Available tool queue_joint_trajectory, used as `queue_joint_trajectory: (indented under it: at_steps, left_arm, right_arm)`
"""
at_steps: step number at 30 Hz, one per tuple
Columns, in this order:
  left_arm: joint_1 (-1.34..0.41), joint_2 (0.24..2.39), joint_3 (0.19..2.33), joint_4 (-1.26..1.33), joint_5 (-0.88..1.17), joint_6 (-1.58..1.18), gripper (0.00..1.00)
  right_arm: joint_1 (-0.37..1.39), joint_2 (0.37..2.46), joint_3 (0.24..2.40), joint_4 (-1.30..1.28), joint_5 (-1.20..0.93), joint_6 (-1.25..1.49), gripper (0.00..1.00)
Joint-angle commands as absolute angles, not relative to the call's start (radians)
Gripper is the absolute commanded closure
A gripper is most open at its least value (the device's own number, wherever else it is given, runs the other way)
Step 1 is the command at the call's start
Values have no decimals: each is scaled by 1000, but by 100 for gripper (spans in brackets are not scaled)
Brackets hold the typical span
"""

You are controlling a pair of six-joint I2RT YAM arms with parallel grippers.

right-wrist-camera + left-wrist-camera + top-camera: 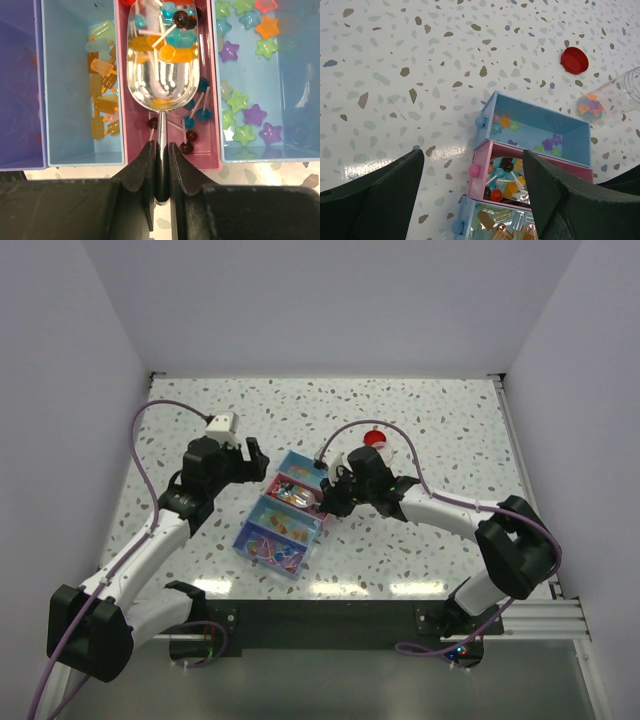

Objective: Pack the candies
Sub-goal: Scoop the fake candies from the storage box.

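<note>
The candies lie in a tray of coloured compartments (262,543). In the right wrist view, small lollipop candies (192,117) lie in the pink compartment (122,75), star candies (243,102) in the blue compartment on the right, and popsicle-shaped candies (101,90) in the blue compartment on the left. My right gripper (160,146) is shut on the handle of a metal scoop (160,82), which holds several lollipop candies over the pink compartment. My left gripper (472,160) is open and empty, hovering at the tray's left side (257,462).
A round red lid (574,60) lies on the speckled table beyond the tray (374,439). A clear jar (615,95) with several candies inside lies on its side near the lid. A purple compartment (17,85) is at the tray's near end.
</note>
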State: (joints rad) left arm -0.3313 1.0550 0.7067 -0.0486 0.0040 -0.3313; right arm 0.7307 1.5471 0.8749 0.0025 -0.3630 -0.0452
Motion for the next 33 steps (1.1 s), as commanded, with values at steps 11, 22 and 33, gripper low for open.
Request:
queue_joint_trajectory:
  at_steps: [11, 22, 33]
  left_arm:
    - [-324, 1051, 746, -31, -23, -316, 16]
    - [-324, 1068, 764, -38, -5, -302, 16]
    - [-324, 1077, 767, -43, 26, -301, 16]
  right_arm:
    - [727, 1525, 904, 52, -387, -61, 100]
    - [730, 1557, 933, 9, -324, -101, 100]
    - [730, 1563, 951, -5, -388, -106, 100]
